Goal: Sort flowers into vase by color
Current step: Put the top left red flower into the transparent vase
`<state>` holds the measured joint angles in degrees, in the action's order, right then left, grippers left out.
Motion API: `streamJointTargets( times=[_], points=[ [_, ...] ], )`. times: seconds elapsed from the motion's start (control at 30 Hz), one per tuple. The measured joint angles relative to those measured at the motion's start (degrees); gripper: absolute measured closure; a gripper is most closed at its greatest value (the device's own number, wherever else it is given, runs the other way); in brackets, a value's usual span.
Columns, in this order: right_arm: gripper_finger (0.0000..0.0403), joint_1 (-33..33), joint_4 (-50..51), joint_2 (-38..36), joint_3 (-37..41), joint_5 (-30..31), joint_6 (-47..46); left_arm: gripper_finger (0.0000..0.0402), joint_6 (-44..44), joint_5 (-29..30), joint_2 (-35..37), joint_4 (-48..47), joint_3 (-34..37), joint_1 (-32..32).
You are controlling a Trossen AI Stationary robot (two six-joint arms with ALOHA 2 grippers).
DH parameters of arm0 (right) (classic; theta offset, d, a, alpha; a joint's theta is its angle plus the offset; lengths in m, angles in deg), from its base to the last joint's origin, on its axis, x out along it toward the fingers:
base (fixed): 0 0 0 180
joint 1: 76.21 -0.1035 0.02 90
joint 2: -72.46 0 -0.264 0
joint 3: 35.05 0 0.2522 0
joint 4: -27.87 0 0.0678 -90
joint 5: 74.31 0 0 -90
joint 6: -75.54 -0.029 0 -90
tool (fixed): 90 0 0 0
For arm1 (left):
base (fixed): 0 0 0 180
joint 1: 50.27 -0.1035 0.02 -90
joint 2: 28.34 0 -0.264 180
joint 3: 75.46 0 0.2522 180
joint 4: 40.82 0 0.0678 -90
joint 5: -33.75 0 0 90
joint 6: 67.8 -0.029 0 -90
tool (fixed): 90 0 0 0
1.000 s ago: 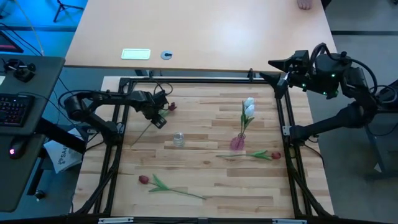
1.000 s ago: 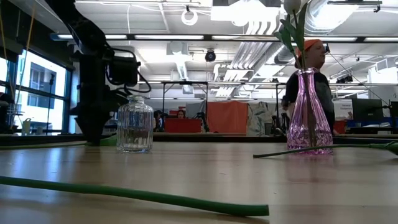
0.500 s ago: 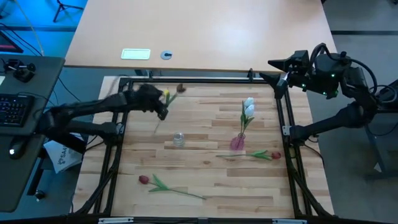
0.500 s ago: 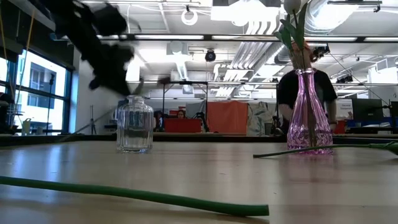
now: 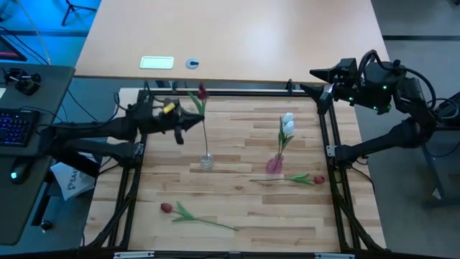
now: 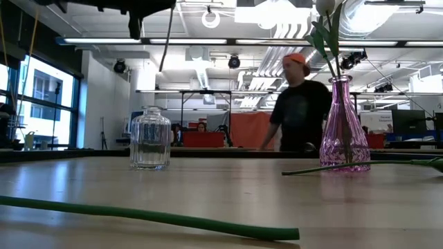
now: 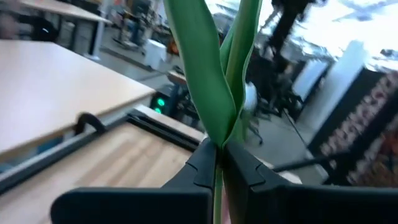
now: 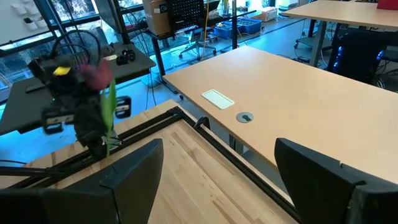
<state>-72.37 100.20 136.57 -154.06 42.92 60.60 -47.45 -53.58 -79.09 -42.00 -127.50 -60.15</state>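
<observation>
My left gripper (image 5: 188, 121) is shut on a dark red tulip (image 5: 202, 91), high above the table's far left. The tulip's thin stem (image 6: 166, 41) hangs down and ends above the clear glass vase (image 5: 206, 162). To the right, a pink vase (image 5: 274, 165) holds white tulips (image 5: 287, 122). A second red tulip (image 5: 302, 178) lies flat beside the pink vase. Another red tulip (image 5: 167, 208) lies near the front edge. My right gripper (image 5: 314, 80) waits open above the far right frame corner. My left gripper pinches the tulip's stem (image 7: 217, 163) between its two fingers, just below where the narrow leaves (image 7: 211, 74) spread. The fingers come level from the table's left and lie across the stem. The tulip is upright, head up, lifted clear, its lower end over the clear vase.
A black frame (image 5: 237, 93) borders the wooden table. On the tan desk beyond it lie a white card (image 5: 157, 62) and a small round thing (image 5: 192, 63). A person (image 6: 299, 104) walks in the room behind. The front tulip's stem (image 6: 138, 216) crosses the near table.
My left gripper has risen from the tabletop with the red tulip and gone a little toward the far edge. The tulip, lying flat a second ago, is now lifted clear and upright, its stem end swung over the clear vase.
</observation>
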Motion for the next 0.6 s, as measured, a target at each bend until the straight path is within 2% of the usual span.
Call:
streamJointTargets(
  times=[0.13,0.27,0.4,0.5,0.6],
  points=[
    [0.0098,0.0,0.0,0.0,0.0,0.0,0.0,0.0401,-1.8,2.7,-1.7,-0.3,0.0,4.5],
    [0.0098,0.0,0.1,0.0,0.0,0.0,0.0,0.0401,-2.6,7.8,-2.0,-2.5,0.7,6.6],
    [0.0098,0.0,0.5,0.0,0.0,0.0,0.0,0.0401,-2.6,10.7,-0.3,1.9,5.5,6.9],
    [0.0098,0.0,0.5,0.0,0.0,0.0,0.0,0.0401,-1.8,11.1,1.7,9.1,9.2,6.2],
    [0.0098,0.0,0.5,0.0,0.0,0.0,0.0,0.0401,-1.1,11.1,2.8,11.4,12.0,6.0]
  ],
)
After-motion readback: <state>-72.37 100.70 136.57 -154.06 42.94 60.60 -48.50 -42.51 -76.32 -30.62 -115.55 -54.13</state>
